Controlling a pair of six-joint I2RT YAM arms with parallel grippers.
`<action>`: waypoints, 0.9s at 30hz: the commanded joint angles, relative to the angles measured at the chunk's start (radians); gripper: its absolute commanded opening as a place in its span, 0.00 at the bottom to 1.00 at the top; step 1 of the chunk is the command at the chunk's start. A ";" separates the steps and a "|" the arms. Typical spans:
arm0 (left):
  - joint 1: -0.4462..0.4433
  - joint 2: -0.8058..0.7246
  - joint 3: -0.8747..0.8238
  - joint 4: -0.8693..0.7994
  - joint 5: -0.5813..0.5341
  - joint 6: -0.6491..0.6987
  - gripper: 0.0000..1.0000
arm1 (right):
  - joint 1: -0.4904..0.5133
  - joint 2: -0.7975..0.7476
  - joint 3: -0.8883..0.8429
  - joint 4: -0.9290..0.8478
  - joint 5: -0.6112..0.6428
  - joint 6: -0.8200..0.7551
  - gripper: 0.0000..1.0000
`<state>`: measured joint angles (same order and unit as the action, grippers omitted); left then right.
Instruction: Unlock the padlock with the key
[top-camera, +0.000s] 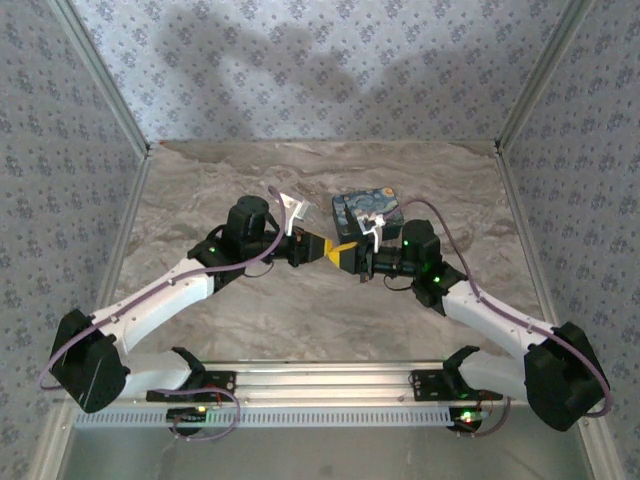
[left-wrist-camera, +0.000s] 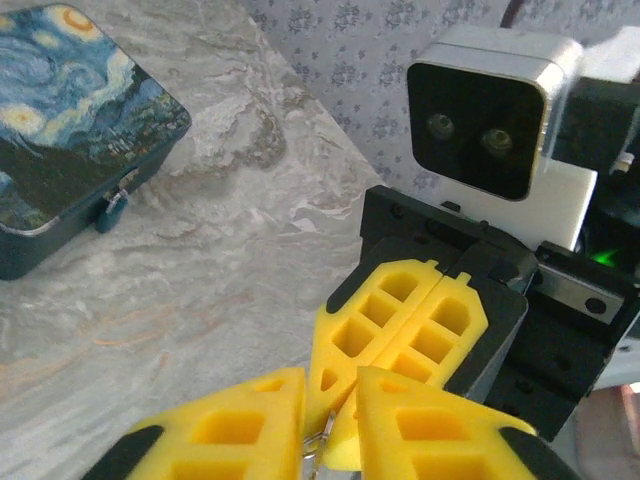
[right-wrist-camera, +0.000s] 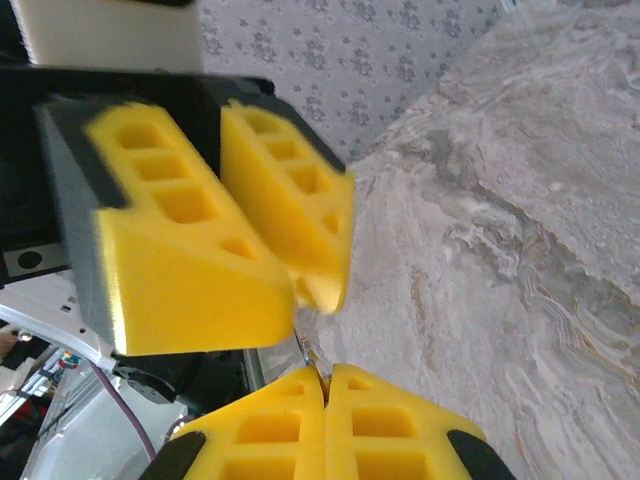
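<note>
My two grippers meet tip to tip above the middle of the table, the left gripper (top-camera: 325, 248) facing the right gripper (top-camera: 346, 255). The key (right-wrist-camera: 318, 366) is a thin silvery sliver pinched in the closed tips of my right gripper (right-wrist-camera: 325, 374). Its ring end (left-wrist-camera: 320, 442) hangs in the gap between my left gripper's (left-wrist-camera: 330, 380) fingers, which stand slightly apart. The padlock (left-wrist-camera: 112, 206), small and blue-grey, hangs on the front clasp of the swirl-painted box (left-wrist-camera: 70, 110), apart from both grippers.
The painted box (top-camera: 367, 209) lies on the marble table (top-camera: 300, 310) just behind the right wrist. Patterned walls close the back and both sides. The right arm's white camera block (left-wrist-camera: 490, 110) sits close in front of the left wrist.
</note>
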<state>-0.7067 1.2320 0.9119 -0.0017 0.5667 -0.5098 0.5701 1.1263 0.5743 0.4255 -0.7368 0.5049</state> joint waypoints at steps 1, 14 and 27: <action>0.007 -0.036 0.037 -0.011 -0.040 0.010 0.35 | -0.010 -0.043 0.012 -0.073 0.044 -0.030 0.00; 0.014 0.102 0.159 -0.173 -0.250 0.082 0.66 | -0.163 -0.259 -0.007 -0.515 0.331 -0.079 0.00; -0.005 0.581 0.561 -0.321 -0.220 0.136 0.64 | -0.210 -0.395 -0.006 -0.874 0.695 -0.015 0.00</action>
<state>-0.6964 1.7550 1.3781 -0.2287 0.3508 -0.4160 0.3687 0.7528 0.5728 -0.3450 -0.1337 0.4603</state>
